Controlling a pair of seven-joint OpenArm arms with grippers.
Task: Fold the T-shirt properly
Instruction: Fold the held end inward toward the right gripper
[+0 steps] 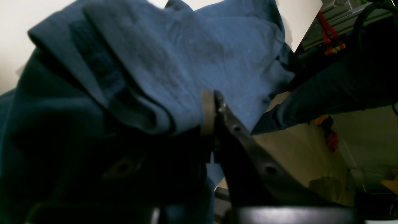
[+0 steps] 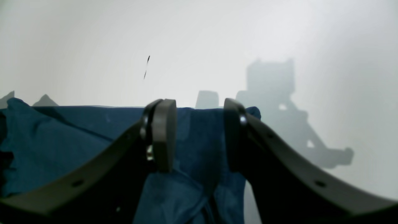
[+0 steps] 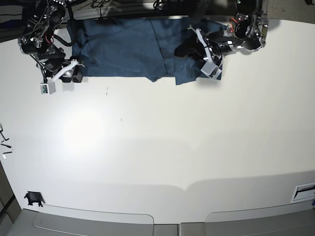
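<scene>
The T-shirt [image 3: 128, 49] is lying spread along the far edge of the white table [image 3: 162, 142], its dark navy cloth mostly flat near the right gripper [image 2: 199, 137] and bunching into thick rolled folds at the left gripper [image 1: 211, 115]. The left gripper is clenching a gathered wad of the T-shirt, which is draping over its fingers. The right gripper is standing with its jaws parted, straddling the shirt's edge, with cloth lying between the fingers but not pinched.
</scene>
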